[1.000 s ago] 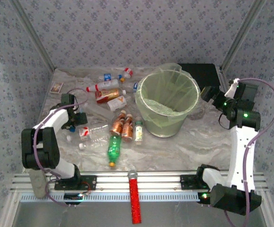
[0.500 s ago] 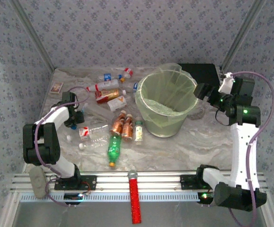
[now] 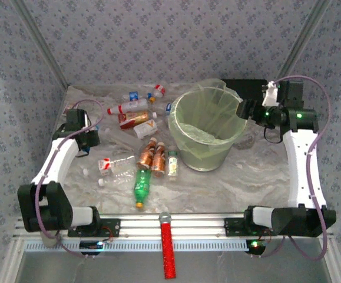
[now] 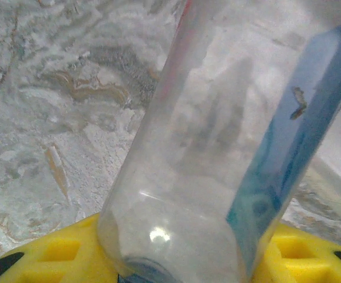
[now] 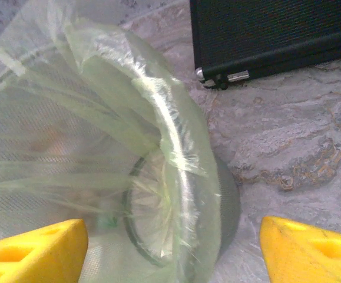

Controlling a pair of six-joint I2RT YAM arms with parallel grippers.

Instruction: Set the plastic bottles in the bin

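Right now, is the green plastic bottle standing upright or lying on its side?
Lying on its side: the green plastic bottle stretches flat along the marbled tabletop, its orange cap pointing toward the near edge.

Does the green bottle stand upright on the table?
No, the green bottle lies flat on its side, its cap end pointing toward the near edge.

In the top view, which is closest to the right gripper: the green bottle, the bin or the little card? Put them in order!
From the right gripper:
1. Bin, right beside it, on its left.
2. Green bottle, lying near the front, around the middle.
3. Card, way over at the far left edge.
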